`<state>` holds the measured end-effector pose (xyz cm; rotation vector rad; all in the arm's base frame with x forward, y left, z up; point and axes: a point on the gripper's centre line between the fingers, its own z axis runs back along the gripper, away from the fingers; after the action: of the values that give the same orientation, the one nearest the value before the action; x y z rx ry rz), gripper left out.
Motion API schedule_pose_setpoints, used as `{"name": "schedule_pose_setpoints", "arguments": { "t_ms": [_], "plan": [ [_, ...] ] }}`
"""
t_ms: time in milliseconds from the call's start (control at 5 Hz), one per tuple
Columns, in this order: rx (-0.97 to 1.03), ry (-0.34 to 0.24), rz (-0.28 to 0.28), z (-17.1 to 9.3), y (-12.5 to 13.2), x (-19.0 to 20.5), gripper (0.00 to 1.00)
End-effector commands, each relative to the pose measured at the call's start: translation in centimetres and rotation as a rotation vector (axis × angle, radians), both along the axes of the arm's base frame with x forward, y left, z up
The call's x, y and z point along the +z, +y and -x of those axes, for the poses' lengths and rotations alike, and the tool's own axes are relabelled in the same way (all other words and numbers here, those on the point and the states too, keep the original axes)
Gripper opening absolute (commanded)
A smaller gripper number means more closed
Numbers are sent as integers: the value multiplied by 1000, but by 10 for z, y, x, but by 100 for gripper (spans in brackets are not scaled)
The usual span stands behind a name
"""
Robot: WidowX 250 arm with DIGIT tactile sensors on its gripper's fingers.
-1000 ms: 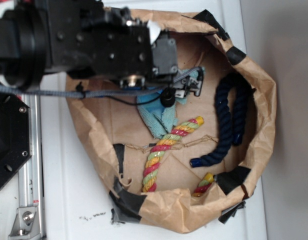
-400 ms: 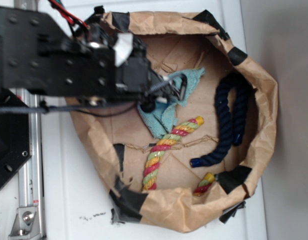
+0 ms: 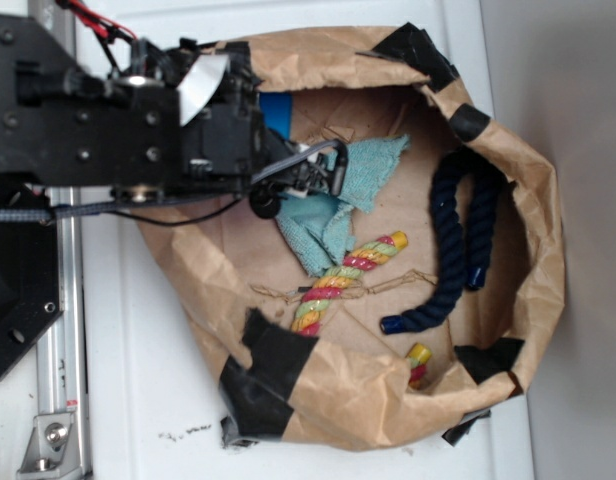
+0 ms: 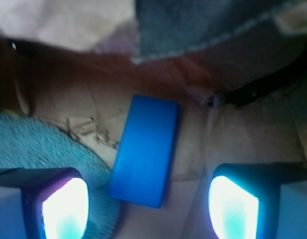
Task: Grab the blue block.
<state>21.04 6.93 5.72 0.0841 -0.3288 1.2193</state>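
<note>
In the wrist view the gripper [image 4: 146,204] has its fingers [image 4: 66,206] spread wide and empty. Just beyond and between them lies the blue block [image 4: 145,151] — flat on the brown paper, a little tilted, its near corner beside the teal cloth [image 4: 39,144]. From outside, the block [image 3: 276,108] shows near the paper bag's [image 3: 528,180] rim; the navy rope [image 3: 453,240] is well apart.
</note>
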Motion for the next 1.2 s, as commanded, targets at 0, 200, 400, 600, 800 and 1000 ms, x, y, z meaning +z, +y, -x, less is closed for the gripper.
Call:
{"name": "schedule_pose_setpoints", "arguments": {
  "t_ms": [0,200,400,600,800,1000],
  "plan": [
    [16,11,12,9,31,-16,100],
    [21,20,6,3,35,-15,100],
    [4,28,-5,0,29,-14,100],
    [2,32,-8,-1,27,-14,96],
    [8,49,-9,1,22,-18,59],
    [11,57,-22,1,18,-19,0]
  ]
}}
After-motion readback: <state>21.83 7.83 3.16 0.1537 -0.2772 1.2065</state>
